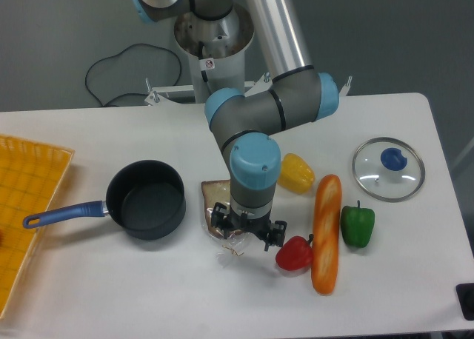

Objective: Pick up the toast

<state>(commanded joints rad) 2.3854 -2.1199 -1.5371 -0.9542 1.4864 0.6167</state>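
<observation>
The toast lies flat on the white table in clear plastic wrap, its twisted tail pointing toward the front edge. My gripper hangs directly over the toast's front half and hides most of it. The jaws are spread wide, one finger at the slice's left edge and the other to its right. I cannot tell whether the fingers touch the wrap. Nothing is held.
A dark pot with a blue handle sits just left of the toast. To the right are a yellow pepper, a red pepper, a baguette, a green pepper and a glass lid. A yellow basket is at far left.
</observation>
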